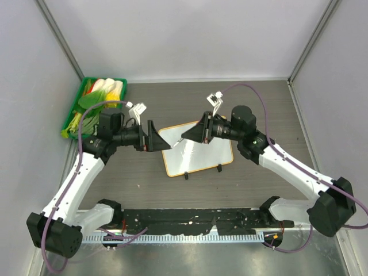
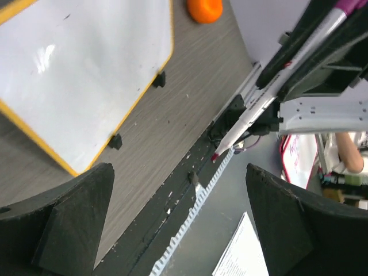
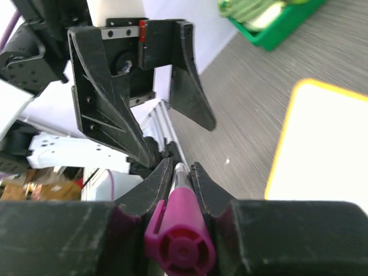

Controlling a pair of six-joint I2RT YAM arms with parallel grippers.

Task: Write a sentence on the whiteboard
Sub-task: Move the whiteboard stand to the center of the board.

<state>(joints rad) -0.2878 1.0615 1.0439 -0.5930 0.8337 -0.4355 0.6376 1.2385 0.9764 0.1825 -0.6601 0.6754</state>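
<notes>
While the left claw point(image 1: 161, 137) stands wide with nothing between its fingers, the right one has the marker.

Far left, back corner of the bench point(image 1: 259, 98): green tray point(image 1: 73, 109) full of vegetables point(image 1: 103, 89), pale stalks and green leaves.

Left arm reaches up from the near-left base, and its claw points right, over the upper-left corner of the whiteboard point(image 1: 201, 152). Left wrist view: both fingers point(image 2: 75, 218) sit far apart at the frame's bottom corners.

Whiteboard lies flat mid-bench between the two arms, slightly skewed. It has an orange frame, and its two black clip feet point(image 1: 186, 175) are on the near edge. The face shows plain white with a glare patch in the left wrist view. An orange rounded thing point(image 2: 204, 8) sits on the bench just past one board edge; can't tell what it is.

Right claw point(image 1: 185, 135) points left, facing the left claw over the board's upper part, the two close together but apart. It is clamped narrow on the marker point(image 2: 247, 118). The white barrel runs out past the fingers, and the reddish tip point(image 2: 214, 156) points toward the left claw's gap, touching neither finger. The purple butt end point(image 3: 179, 244) fills the near part of the right wrist view, pinched between both fingers. In the left wrist view the tip is off the board face.

Right arm comes in from the near-right base.
</notes>
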